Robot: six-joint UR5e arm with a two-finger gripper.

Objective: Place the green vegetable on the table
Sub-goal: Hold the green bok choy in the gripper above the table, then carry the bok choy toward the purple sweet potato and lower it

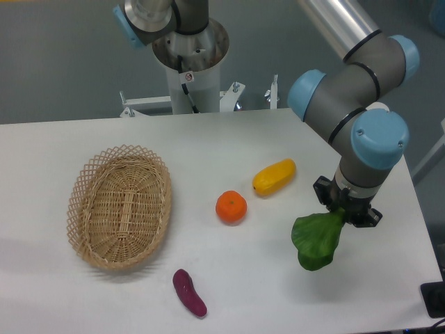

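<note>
While hand (340,211) grips green vegetable (317,241), wicker basket (119,206) bare

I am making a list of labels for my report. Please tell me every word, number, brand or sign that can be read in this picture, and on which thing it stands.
No text can be read anywhere in this view.
Small sticker on the robot base column: a white label with a red mark, too small and blurred to read.
Green vegetable, orange, wicker basket, table: no print visible.
</note>
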